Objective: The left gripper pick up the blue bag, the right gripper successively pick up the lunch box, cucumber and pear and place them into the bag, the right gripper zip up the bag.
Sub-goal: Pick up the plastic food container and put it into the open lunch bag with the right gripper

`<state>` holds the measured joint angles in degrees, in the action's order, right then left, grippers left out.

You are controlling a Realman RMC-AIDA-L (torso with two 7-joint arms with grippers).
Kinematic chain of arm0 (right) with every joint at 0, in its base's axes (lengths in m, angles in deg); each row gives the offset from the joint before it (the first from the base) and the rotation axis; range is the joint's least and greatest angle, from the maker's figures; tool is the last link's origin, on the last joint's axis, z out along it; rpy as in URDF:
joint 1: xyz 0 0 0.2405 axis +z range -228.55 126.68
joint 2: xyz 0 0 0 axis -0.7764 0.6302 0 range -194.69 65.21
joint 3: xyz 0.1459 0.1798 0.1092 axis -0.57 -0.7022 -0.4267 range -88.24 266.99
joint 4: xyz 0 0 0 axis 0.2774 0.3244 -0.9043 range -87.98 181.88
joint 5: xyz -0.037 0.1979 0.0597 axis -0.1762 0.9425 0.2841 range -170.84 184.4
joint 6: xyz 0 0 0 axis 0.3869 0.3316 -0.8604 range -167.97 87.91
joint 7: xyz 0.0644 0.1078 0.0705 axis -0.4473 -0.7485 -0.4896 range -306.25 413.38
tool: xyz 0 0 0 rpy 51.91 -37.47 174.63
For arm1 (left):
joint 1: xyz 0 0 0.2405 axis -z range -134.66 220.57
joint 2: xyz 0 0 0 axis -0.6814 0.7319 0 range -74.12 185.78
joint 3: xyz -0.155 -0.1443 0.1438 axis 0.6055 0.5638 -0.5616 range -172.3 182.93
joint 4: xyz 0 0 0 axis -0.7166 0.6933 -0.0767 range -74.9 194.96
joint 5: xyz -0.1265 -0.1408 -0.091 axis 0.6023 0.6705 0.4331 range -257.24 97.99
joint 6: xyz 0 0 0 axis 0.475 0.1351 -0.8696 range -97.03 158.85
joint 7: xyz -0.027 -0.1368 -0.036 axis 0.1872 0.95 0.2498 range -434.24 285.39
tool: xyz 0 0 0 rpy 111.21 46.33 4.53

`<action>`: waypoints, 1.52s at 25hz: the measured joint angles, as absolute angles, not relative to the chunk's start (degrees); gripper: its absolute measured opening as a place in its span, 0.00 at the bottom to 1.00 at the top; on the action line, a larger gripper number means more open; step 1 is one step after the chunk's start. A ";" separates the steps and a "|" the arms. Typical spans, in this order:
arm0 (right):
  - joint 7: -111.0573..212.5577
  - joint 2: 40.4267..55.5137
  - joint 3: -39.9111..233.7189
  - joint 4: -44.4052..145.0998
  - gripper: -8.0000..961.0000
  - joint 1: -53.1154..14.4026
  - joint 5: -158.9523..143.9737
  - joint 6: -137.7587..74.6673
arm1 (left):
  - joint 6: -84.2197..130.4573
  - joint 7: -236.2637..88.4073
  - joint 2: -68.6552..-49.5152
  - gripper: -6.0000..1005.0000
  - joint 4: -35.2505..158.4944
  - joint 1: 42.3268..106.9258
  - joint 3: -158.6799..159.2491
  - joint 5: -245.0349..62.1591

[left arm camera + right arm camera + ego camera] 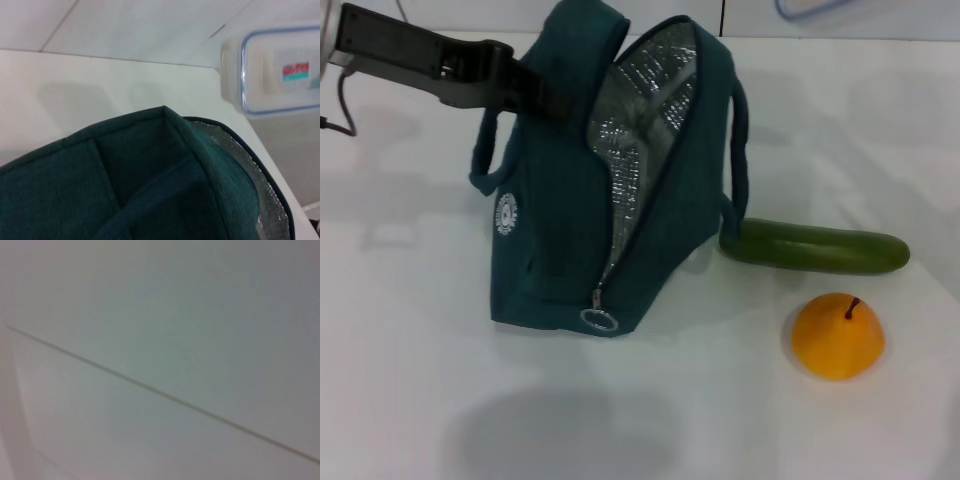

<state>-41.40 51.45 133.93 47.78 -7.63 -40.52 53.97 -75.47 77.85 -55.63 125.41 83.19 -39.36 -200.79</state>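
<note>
On the white tabletop (410, 380), one bag (560, 240) of dark teal woven fabric stands upright, its mouth gaping to expose crinkled silver lining (635, 130). It carries two loop handles, a small round white logo (507, 213) and a silver ring zipper pull (600, 320) at the low end of the zip. One cucumber (815, 248), long, smooth and dark green, lies just right of the bag, one end touching its base. One pear (837, 336), rounded, orange-yellow, with a short dark stem, sits near the cucumber, apart from it. One box (272, 70), clear plastic with a blue-rimmed lid and a red and teal label, appears in the left wrist view beyond the bag, off the tabletop.

The left gripper (535, 92) reaches in horizontally from the left, its black fingers closed on the bag's upper edge. The right gripper is out of sight; its wrist view shows only a plain pale surface.
</note>
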 joint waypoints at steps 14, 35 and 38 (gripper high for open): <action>-43.51 51.45 136.48 44.54 0.10 3.29 -41.40 54.79 | -74.84 75.93 -57.53 0.05 121.70 85.84 -39.39 -200.44; -42.78 51.45 136.43 39.99 0.10 -0.91 -53.70 53.72 | -71.21 75.28 -58.08 0.05 119.08 83.30 -38.36 -197.60; -42.64 51.45 136.45 40.23 0.10 -1.16 -55.29 52.28 | -71.21 75.27 -58.21 0.05 119.07 83.25 -38.36 -197.55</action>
<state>-42.64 51.45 136.45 40.23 -1.16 -55.29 52.28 -71.21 75.27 -58.21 119.07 83.25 -38.36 -197.55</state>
